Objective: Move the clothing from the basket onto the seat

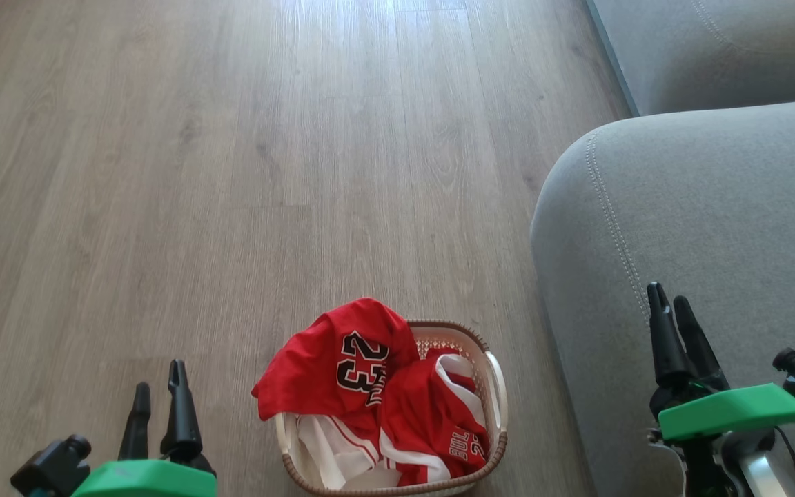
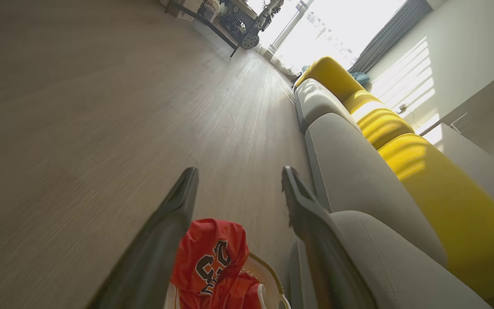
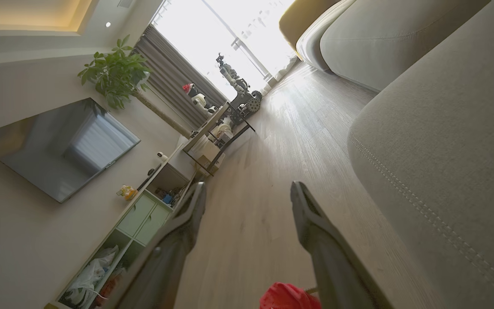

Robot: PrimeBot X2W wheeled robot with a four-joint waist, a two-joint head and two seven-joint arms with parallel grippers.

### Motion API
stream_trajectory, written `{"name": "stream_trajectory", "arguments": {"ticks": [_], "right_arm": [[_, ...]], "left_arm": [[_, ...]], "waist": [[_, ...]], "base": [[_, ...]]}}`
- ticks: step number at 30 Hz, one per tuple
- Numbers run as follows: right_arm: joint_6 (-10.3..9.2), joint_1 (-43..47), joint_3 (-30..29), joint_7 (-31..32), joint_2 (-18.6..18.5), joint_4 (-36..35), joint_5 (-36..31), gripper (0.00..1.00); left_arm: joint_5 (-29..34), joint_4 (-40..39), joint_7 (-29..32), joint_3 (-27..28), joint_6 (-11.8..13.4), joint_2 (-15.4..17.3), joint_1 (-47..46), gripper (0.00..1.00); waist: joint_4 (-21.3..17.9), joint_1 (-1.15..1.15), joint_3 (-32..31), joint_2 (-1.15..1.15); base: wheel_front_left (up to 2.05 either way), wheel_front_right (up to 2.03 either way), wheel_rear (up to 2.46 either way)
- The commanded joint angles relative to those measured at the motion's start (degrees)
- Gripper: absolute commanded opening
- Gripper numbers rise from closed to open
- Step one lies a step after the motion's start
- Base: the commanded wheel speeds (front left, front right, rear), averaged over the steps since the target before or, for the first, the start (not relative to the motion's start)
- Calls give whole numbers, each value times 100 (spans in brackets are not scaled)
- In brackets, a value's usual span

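Red clothing [image 1: 370, 386] with white trim and a black "23" is piled in the cream basket [image 1: 496, 386] with the brown rim, on the floor at the bottom centre of the head view. Part of it hangs over the basket's left rim. The grey seat [image 1: 701, 228] stands just right of the basket. My left gripper [image 1: 160, 376] is open and empty, left of the basket. My right gripper [image 1: 671, 300] is open and empty, over the seat's front part. In the left wrist view the clothing [image 2: 210, 262] lies low between my open fingers [image 2: 174, 214]. A red bit of clothing [image 3: 290, 297] shows at the right wrist view's bottom.
Wooden floor [image 1: 232, 172] stretches ahead and to the left. Yellow back cushions [image 2: 435, 184] line the sofa. A television [image 3: 58, 146], a low cabinet [image 3: 144, 214], a plant [image 3: 116, 75] and a small table [image 3: 219, 141] stand along the far wall.
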Motion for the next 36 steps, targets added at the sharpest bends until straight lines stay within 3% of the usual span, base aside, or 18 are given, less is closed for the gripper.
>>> {"name": "stream_trajectory", "arguments": {"ticks": [1, 36], "right_arm": [[-1, -56, -31, -64, -17, -154, -271, 100], [-1, 63, -485, -106, 425, 128, -3134, 100]], "left_arm": [[225, -176, -85, 57, 15, 76, -28, 100], [2612, 149, -661, -56, 150, 98, 83, 100]], "waist": [[1, 0, -7, 0], [5, 0, -55, 0]], "base": [[0, 0, 0], [0, 0, 0]]}}
